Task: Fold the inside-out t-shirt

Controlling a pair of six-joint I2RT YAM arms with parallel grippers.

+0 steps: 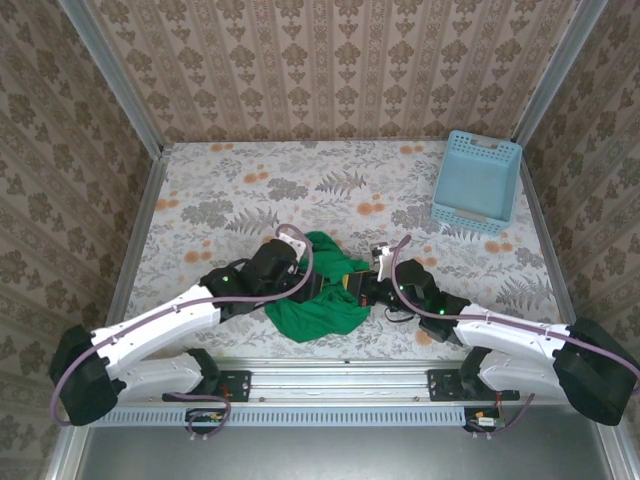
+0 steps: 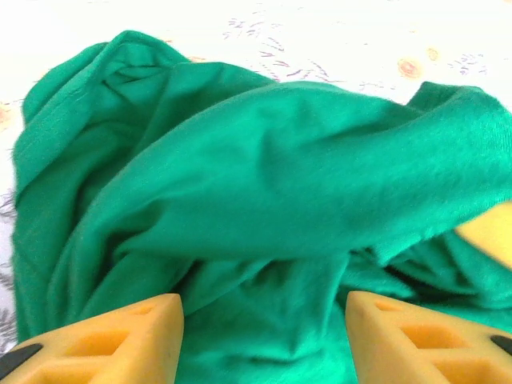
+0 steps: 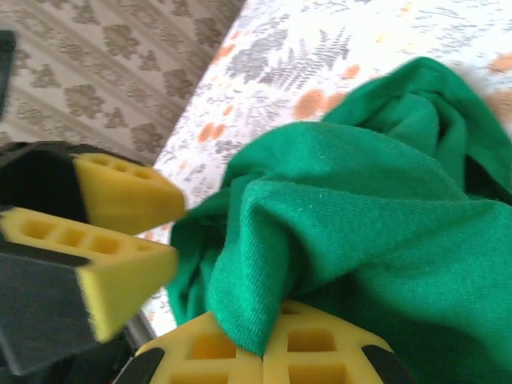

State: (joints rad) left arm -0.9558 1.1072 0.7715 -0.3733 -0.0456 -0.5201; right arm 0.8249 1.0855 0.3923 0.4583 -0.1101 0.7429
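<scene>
Loosely bunched t-shirt (image 1: 320,310); right gripper (image 3: 266,348) pinching it, left gripper (image 2: 264,308) spread.

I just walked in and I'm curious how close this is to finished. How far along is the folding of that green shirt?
Done: nothing that shows. The t-shirt lies in a crumpled heap, with no flat panel and no neat crease. In hand: the right tool is shut on a bunch of the cloth, and the left tool stands open over the heap. Left: spreading it flat, then every fold.
</scene>
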